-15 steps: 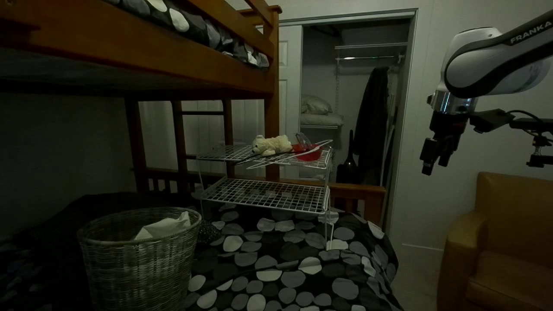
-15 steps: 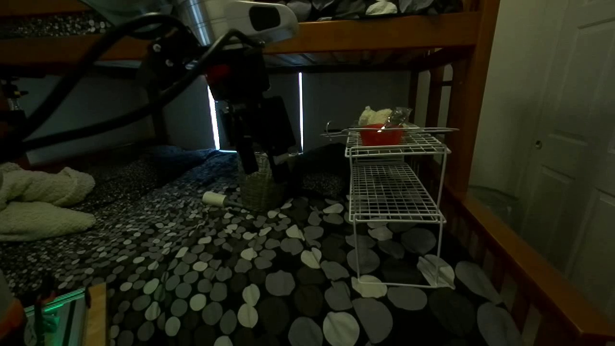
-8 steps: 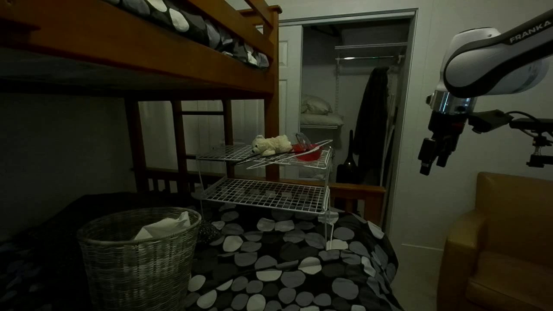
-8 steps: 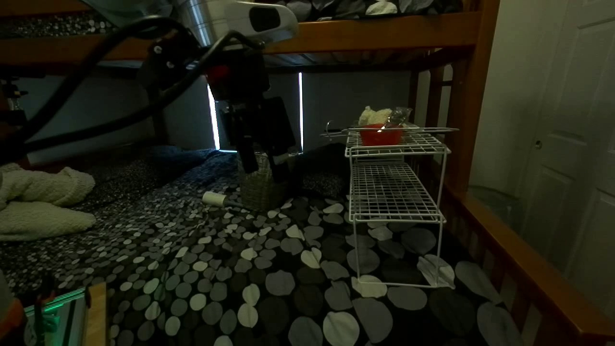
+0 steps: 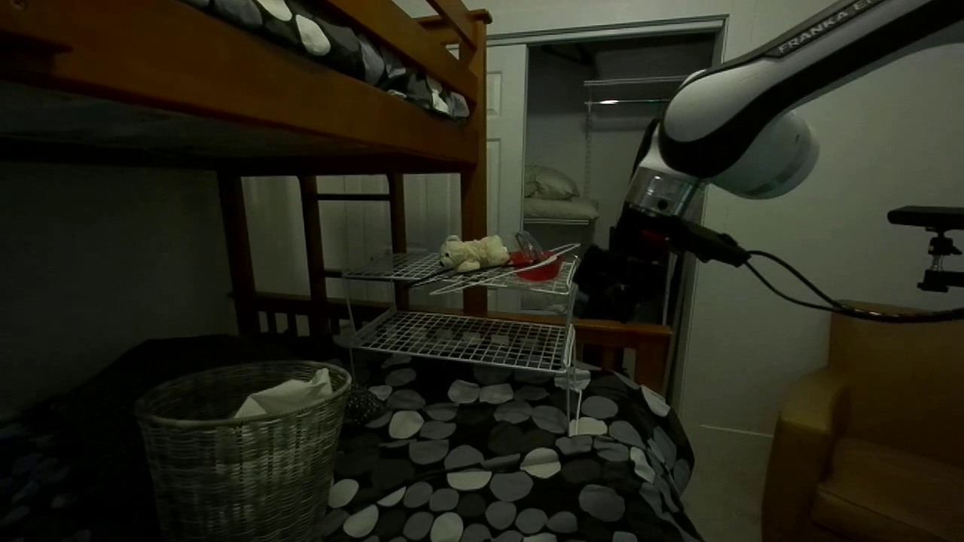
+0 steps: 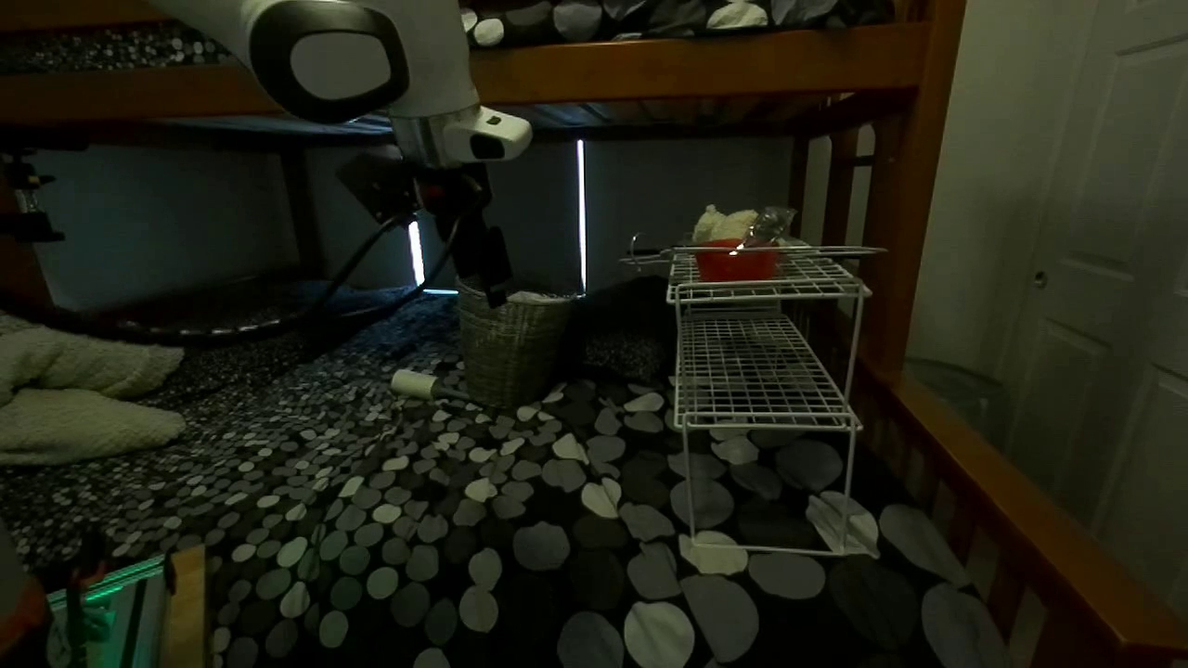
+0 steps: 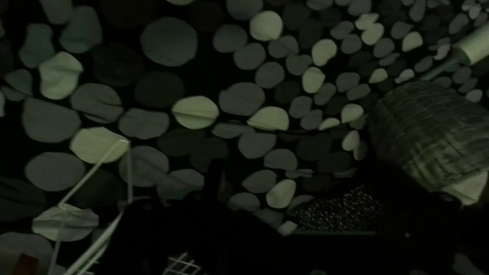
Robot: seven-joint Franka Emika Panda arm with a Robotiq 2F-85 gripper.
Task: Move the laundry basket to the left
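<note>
The laundry basket [image 5: 248, 474] is round, grey-beige woven wicker with a thick rim. It stands upright on the bed at the lower left in an exterior view, with white cloth [image 5: 286, 395] inside. It also shows in an exterior view [image 6: 515, 348] behind my gripper [image 6: 498, 292], which overlaps its rim there. In an exterior view my gripper [image 5: 586, 282] is well to the basket's right, beside the rack, so the two are apart. In the wrist view the basket [image 7: 431, 133] is at the right, and my dark gripper [image 7: 300, 168] is open with only bedding between its fingers.
A white wire rack [image 5: 459, 342] stands on the bed, also in an exterior view [image 6: 770, 376]. It bears a teddy bear [image 5: 473, 254], hangers and a red bowl [image 5: 536, 267]. A lint roller [image 6: 418, 383] lies beside the basket. The upper bunk rail [image 6: 705, 70] hangs overhead.
The arm has swung the gripper leftward and turned it, from beside the wall toward the rack's right end in an exterior view. The basket and rack have not moved.
</note>
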